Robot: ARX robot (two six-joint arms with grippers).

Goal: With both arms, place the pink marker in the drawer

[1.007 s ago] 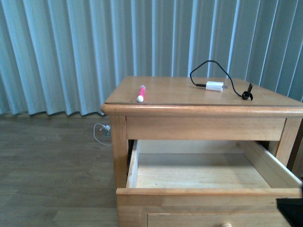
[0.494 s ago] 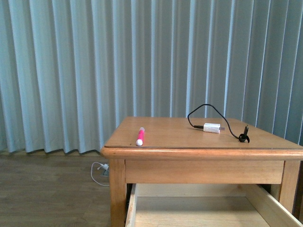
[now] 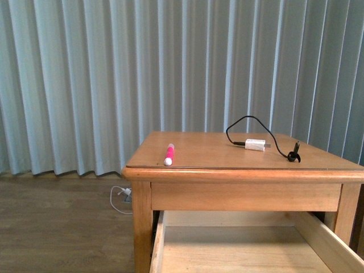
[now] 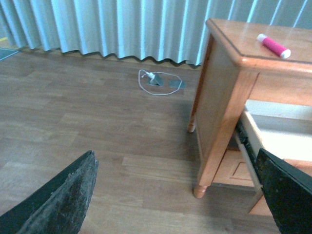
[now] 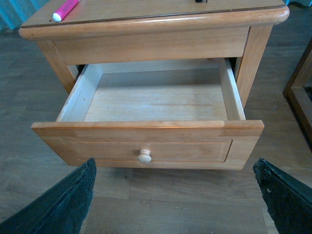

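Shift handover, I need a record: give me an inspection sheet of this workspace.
Surface: nightstand top, wooden.
Job's things: pink marker lying on the top near its front left corner; drawer pulled open, empty.
Clutter: white charger plug on the top.
Grippers: left gripper and right gripper open, holding nothing.
Cables: black cable looping from the plug; white cable on the floor.
Surroundings: curtain behind, wood floor.

- Setting: domestic room, bedroom type.
- Nightstand (image 3: 244, 196): light wood, drawer (image 5: 185, 151) pulled open.
- Curtains (image 3: 85, 85): pale blue, pleated, floor-length, at 12 o'clock behind nightstand.
- Floor (image 3: 57, 233): wood plank.
- Charger (image 3: 255, 144): white, black cable, on nightstand top at 1 o'clock.
- Cord (image 4: 155, 80): white, on floor at curtain foot.
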